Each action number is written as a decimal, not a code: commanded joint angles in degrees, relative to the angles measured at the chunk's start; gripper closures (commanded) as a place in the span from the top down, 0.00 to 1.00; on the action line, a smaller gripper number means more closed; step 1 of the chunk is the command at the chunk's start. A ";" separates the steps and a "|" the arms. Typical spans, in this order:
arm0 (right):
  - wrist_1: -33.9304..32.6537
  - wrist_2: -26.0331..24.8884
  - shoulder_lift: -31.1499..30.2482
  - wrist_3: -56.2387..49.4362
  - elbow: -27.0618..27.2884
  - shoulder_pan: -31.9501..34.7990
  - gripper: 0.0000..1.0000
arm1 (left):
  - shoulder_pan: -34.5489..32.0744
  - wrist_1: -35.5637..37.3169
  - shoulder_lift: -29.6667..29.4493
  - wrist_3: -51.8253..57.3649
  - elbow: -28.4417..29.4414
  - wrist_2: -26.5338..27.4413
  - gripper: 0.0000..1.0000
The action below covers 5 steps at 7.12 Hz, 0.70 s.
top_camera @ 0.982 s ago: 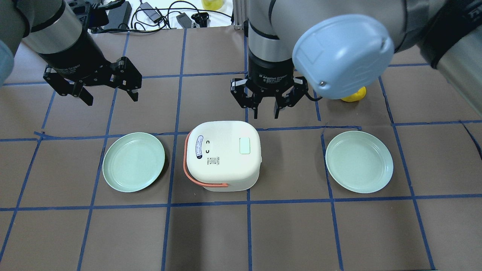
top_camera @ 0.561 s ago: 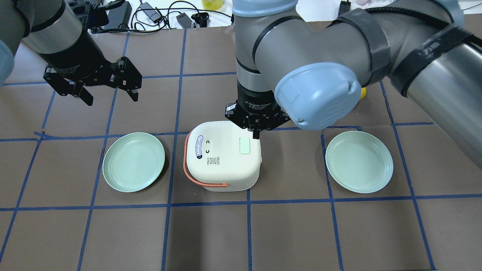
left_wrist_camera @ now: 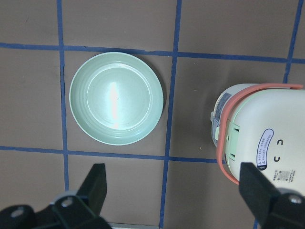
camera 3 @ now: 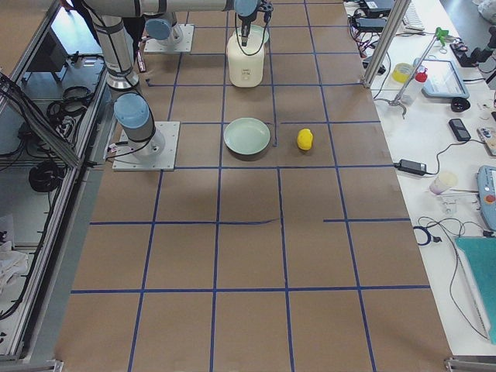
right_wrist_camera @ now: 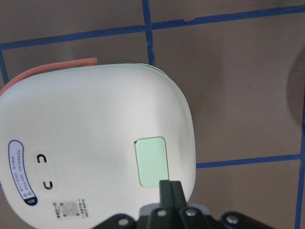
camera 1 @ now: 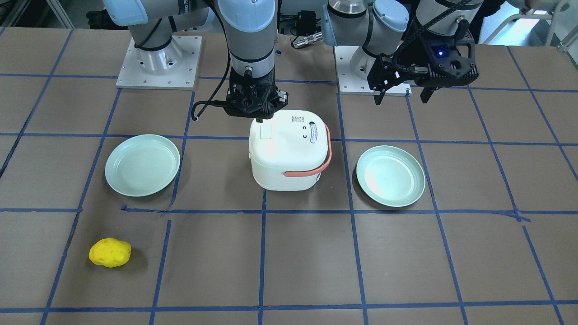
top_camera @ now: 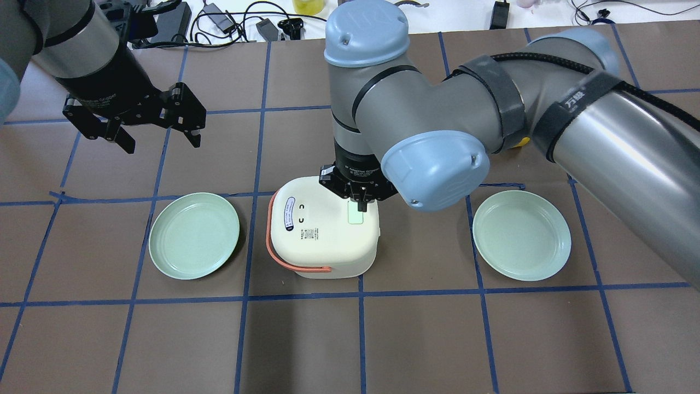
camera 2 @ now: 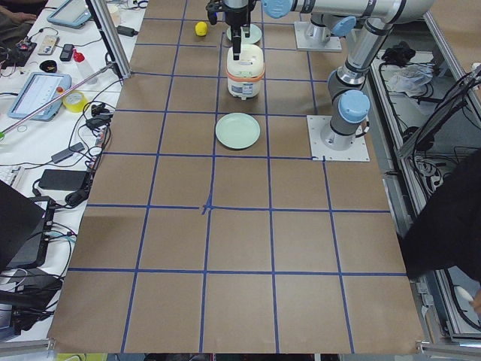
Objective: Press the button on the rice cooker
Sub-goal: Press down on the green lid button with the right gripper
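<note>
Right claw (right_wrist_camera: 169, 190), tips together, sits at 5 o'clock of the button (right_wrist_camera: 150, 161). I should centre, then press straight down. Left claw (top_camera: 161, 139) apart, idle.

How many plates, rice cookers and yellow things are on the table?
green plates: 2
rice cooker: 1
yellow lumpy thing: 1
Total: 4
</note>
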 commanded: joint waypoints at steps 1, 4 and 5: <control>-3.78 0.07 0.28 0.06 1.82 0.79 0.00 | 0.00 0.00 0.00 0.05 -0.02 0.00 1.00; -5.11 -0.02 1.07 0.06 1.91 0.97 0.00 | 0.00 0.00 0.00 -0.04 -0.02 0.00 1.00; -5.20 -0.02 1.08 0.06 1.91 0.97 0.00 | 0.00 0.00 0.00 0.05 -0.02 0.00 1.00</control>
